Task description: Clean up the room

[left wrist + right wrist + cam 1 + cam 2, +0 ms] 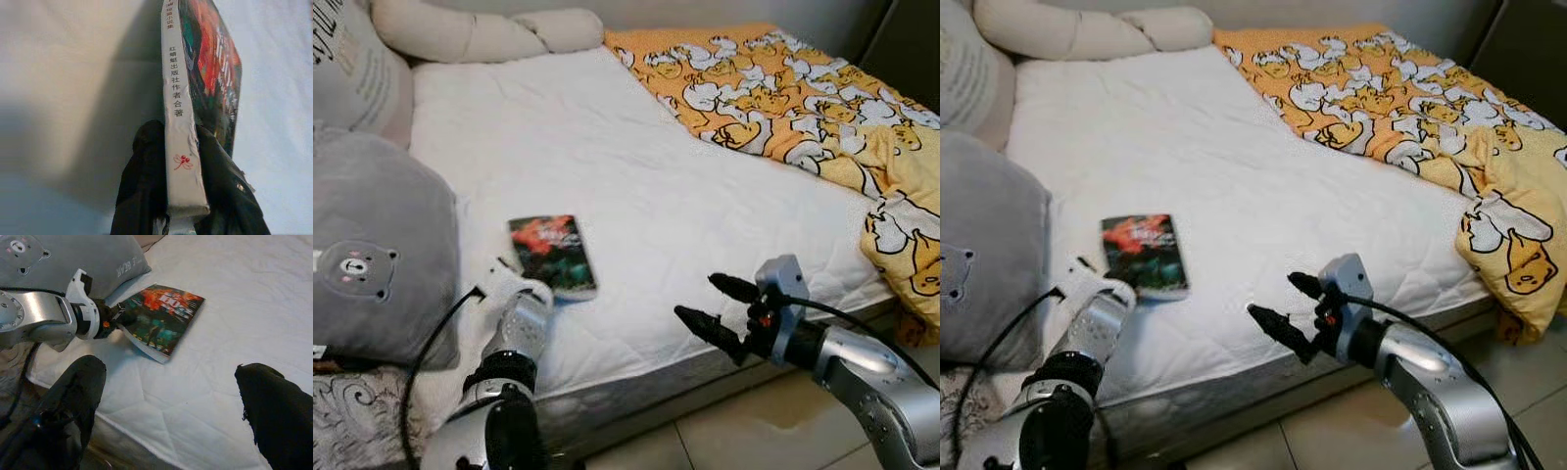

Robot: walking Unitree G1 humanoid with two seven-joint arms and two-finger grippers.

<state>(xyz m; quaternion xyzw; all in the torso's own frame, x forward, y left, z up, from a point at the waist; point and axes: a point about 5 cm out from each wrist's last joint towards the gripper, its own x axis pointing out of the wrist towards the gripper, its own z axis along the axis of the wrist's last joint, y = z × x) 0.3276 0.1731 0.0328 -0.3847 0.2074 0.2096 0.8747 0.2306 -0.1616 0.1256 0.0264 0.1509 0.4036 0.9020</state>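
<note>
A paperback book (552, 255) with a dark cover splashed in red is held tilted at the white mattress (636, 186), its spine edge raised, near the front edge and toward the robot's left. The left gripper (182, 171) has its two black fingers closed on the book's near corner, one on each side of the white spine, as the left wrist view shows plainly. From the book, a large grey bear pillow (372, 255) sits at about 9 o'clock, close by, and a cream bolster (480, 31) lies far off at 12 o'clock along the head of the bed. An orange and yellow duck-print blanket (803, 98) is bunched at roughly 2 o'clock, spilling over the mattress's right edge. The right gripper (715, 305) hovers at about 4 o'clock from the book, just off the bed's front edge, its fingers spread wide apart and holding nothing. Pale floor tiles (773, 431) show beneath it.
</note>
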